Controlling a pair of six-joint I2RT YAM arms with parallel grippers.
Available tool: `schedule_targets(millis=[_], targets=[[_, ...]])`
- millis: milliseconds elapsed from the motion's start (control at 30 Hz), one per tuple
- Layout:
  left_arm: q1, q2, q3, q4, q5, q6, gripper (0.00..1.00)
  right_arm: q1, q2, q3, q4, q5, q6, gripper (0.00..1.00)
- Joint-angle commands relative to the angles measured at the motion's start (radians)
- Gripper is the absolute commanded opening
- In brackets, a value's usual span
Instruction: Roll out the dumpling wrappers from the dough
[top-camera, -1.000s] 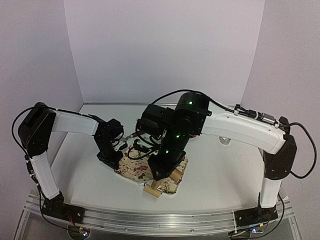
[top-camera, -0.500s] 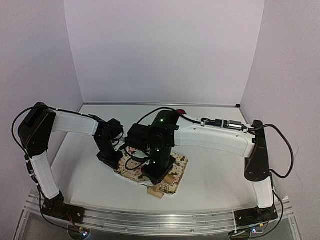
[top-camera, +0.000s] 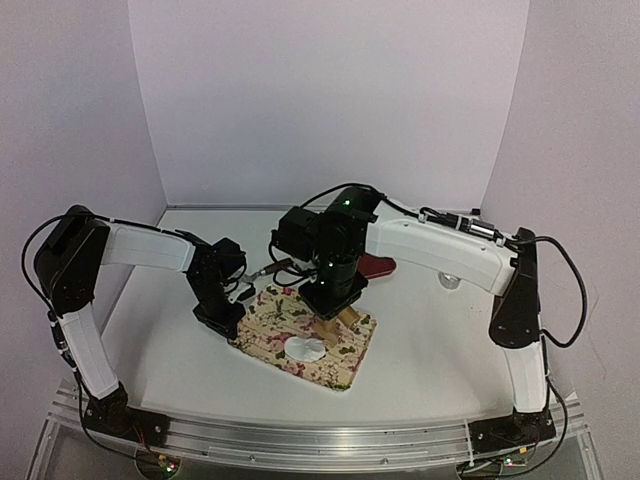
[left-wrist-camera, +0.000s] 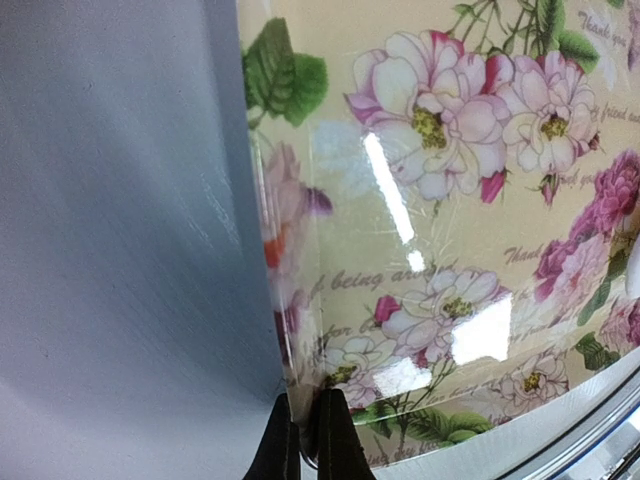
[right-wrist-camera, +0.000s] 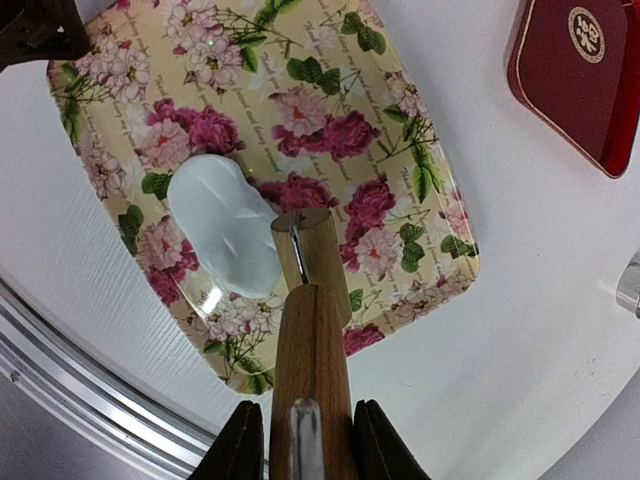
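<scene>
Drawn back from the near edge of the tray toward its far side, the right arm now leaves uncovered the dough it hid a second ago, while the left arm has not shifted. Right gripper (right-wrist-camera: 310, 440) is clamped on the handle of a light-brown wooden rolling pin (right-wrist-camera: 310, 330), one finger on each side. The pin's roller end sits at the far-right edge of a flattened, oblong white dough piece (right-wrist-camera: 225, 235); whether wood touches dough cannot be told. The white dough piece lies on a glossy cream rectangular tray printed with pink flowers (right-wrist-camera: 400, 150), toward its near side in the overhead view. Left gripper (left-wrist-camera: 308, 440) is fully closed, its tips together at the floral tray's left rim, apparently steadying it. Whether it pinches the rim or only presses there is unclear. Beyond the floral tray, a dark red rectangular tray with a gold round emblem (right-wrist-camera: 580, 80) rests on the white worktop (top-camera: 440, 340). A small shiny metal object (top-camera: 452, 281) sits well to the right.

Judged from this, rolling is under way but unfinished. The dough is pressed flat yet lopsided rather than a thin round disc, so more passes look needed. No finished wrapper shows on either tray, and only this one piece of dough is in sight.
</scene>
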Motion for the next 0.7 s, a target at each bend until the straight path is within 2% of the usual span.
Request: schedule_targets(millis=[0, 200, 667], targets=[[0.0, -0.031, -0.007, 0.0, -0.024, 0.028, 0.0, 0.015, -0.049, 0.087, -0.099, -0.018, 0.0, 0.0], [-0.001, -0.029, -0.01, 0.006, -0.012, 0.02, 0.0, 0.016, -0.008, 0.159, -0.122, -0.108, -0.026, 0.0], [0.0, -0.011, 0.007, -0.002, -0.01, 0.02, 0.0, 0.015, 0.059, 0.105, -0.168, -0.152, -0.063, 0.0]])
